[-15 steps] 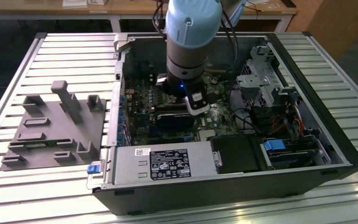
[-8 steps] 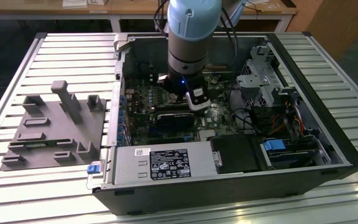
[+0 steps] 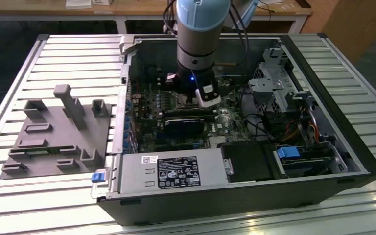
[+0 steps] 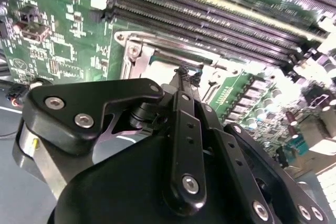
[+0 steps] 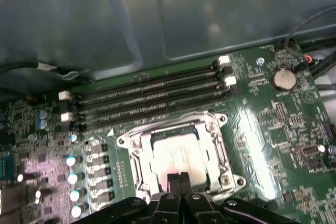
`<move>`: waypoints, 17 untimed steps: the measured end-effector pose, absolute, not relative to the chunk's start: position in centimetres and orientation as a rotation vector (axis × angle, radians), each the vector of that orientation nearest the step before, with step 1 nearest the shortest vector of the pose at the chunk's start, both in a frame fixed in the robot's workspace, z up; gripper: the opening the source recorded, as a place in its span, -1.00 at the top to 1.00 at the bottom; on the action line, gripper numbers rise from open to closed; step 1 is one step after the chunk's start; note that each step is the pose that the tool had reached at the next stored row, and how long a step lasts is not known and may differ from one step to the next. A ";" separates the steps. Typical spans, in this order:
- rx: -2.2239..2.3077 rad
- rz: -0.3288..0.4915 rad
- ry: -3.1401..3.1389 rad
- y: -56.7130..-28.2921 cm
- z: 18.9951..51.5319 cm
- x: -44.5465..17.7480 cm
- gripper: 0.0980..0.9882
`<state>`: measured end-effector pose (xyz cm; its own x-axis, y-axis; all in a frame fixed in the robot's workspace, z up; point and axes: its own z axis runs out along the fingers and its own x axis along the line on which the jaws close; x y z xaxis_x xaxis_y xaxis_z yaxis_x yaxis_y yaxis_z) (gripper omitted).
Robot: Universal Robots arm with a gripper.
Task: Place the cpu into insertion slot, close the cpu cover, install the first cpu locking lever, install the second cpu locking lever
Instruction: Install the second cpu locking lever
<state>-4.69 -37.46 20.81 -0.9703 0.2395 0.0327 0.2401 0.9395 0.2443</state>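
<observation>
The cpu (image 5: 176,156), a dull silver square chip, lies flat in the insertion slot (image 5: 224,180) on the green motherboard (image 5: 273,129). The silver cpu cover (image 5: 143,167) lies down around the chip, which shows through its window. My gripper (image 5: 178,178) hangs just above the socket's near edge, its two black fingertips pressed together with nothing visible between them. In the second wrist view the gripper (image 4: 185,72) points at the socket frame (image 4: 134,56). In the exterior view the arm reaches down into the open computer case, and the gripper (image 3: 198,104) is over the board's middle.
Long black memory slots (image 5: 147,98) run beside the socket. A black graphics card (image 3: 188,122), the power supply (image 3: 175,169) and a drive cage (image 3: 273,83) crowd the case. A grey fixture block (image 3: 54,132) sits on the slatted table at the exterior view's left.
</observation>
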 end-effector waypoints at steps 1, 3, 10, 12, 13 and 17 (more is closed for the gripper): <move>-0.382 -0.384 -3.093 -37.2 20.8 -4.6 0.99; -0.382 -0.370 -3.095 -36.9 20.8 -4.5 0.99; -0.383 -0.329 -3.103 -36.0 20.8 -4.2 0.99; -0.383 -0.317 -3.105 -35.7 20.8 -4.2 0.99; -0.383 -0.312 -3.106 -35.7 20.8 -4.2 0.99; -0.383 -0.299 -3.109 -35.5 20.8 -4.2 0.99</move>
